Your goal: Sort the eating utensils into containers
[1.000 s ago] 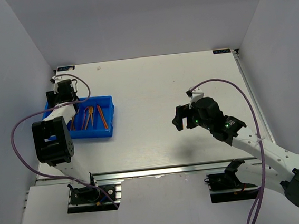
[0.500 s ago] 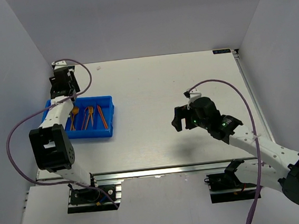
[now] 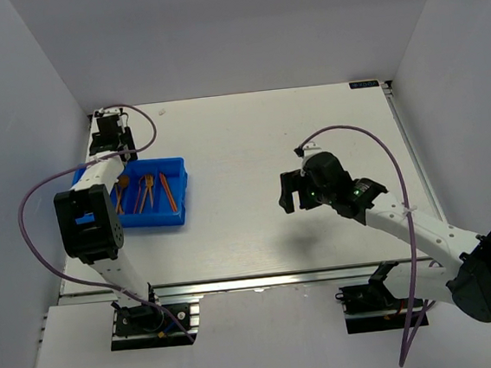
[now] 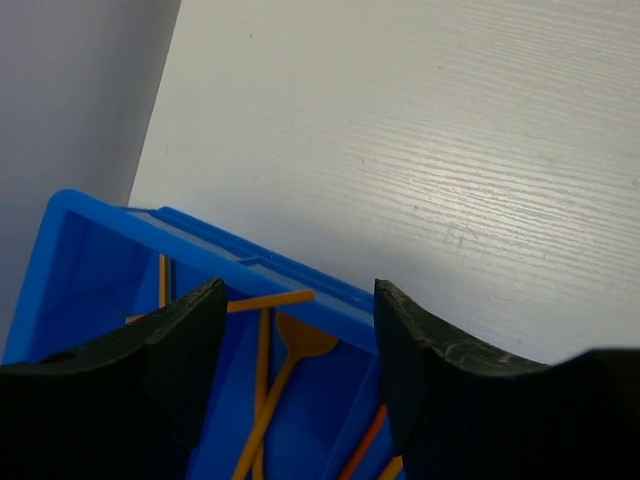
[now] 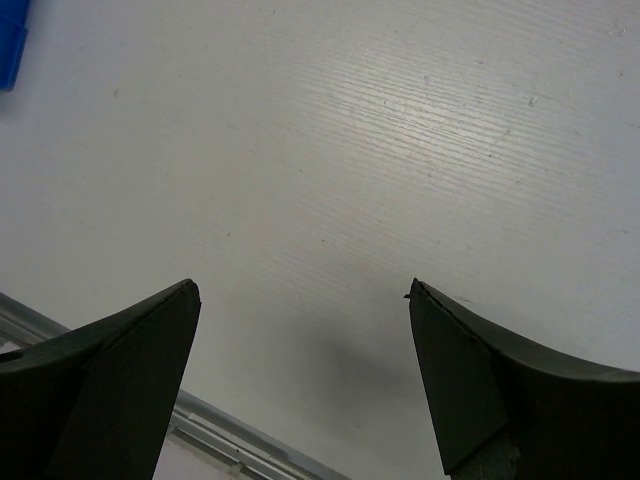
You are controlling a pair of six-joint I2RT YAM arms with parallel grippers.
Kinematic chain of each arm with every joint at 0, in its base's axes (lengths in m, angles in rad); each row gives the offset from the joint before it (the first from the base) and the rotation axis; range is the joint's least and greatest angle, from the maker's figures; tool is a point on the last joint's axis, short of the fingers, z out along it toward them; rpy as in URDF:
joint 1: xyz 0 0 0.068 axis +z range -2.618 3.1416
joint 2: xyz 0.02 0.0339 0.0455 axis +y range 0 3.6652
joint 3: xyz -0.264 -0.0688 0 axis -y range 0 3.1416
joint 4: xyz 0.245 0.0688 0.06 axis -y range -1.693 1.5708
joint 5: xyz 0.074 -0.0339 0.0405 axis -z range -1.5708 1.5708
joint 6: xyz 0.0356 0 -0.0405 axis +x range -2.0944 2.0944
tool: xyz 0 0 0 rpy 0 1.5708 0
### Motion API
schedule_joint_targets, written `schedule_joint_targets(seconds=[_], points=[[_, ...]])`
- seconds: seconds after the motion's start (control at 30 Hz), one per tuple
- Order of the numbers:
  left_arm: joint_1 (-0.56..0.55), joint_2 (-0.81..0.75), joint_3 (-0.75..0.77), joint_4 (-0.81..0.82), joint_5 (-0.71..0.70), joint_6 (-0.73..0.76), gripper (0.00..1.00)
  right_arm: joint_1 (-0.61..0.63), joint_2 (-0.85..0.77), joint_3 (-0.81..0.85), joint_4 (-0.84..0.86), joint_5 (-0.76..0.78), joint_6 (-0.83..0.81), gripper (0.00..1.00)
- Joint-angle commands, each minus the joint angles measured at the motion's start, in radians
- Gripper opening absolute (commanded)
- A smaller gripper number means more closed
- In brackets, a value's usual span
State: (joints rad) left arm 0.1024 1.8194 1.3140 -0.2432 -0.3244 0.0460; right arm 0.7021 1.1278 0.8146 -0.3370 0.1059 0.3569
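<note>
The blue bin (image 3: 155, 220) sits at the left of the table. Several orange utensils (image 3: 146, 192) lie in its narrow compartments. My left gripper (image 3: 108, 150) is open and empty above the bin's far left end. In the left wrist view its jaws (image 4: 298, 292) stand wide apart over the bin's far rim (image 4: 215, 250). An orange spoon (image 4: 296, 342) and an orange stick (image 4: 268, 299) lie below them. My right gripper (image 3: 291, 193) is open and empty above bare table right of centre. The right wrist view shows its jaws (image 5: 302, 290) far apart over white tabletop.
The side wall stands close to the left of the bin (image 4: 70, 120). A corner of the blue bin (image 5: 8, 40) shows at the top left of the right wrist view. The table's metal front rail (image 5: 230, 440) runs below the right gripper.
My left gripper has moved from over the bin's left part toward the far edge of the bin, still open. My right gripper has stayed almost in place.
</note>
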Motion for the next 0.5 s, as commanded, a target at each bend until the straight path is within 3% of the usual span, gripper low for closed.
schedule_joint_targets(seconds=[0.0, 0.47], points=[[0.017, 0.047, 0.043, 0.021, 0.013, 0.018, 0.69, 0.017, 0.007, 0.072, -0.042, 0.021, 0.031, 0.89], [0.036, 0.066, 0.076, 0.004, -0.002, -0.011, 0.56, 0.042, 0.02, 0.107, -0.094, 0.058, 0.034, 0.89]])
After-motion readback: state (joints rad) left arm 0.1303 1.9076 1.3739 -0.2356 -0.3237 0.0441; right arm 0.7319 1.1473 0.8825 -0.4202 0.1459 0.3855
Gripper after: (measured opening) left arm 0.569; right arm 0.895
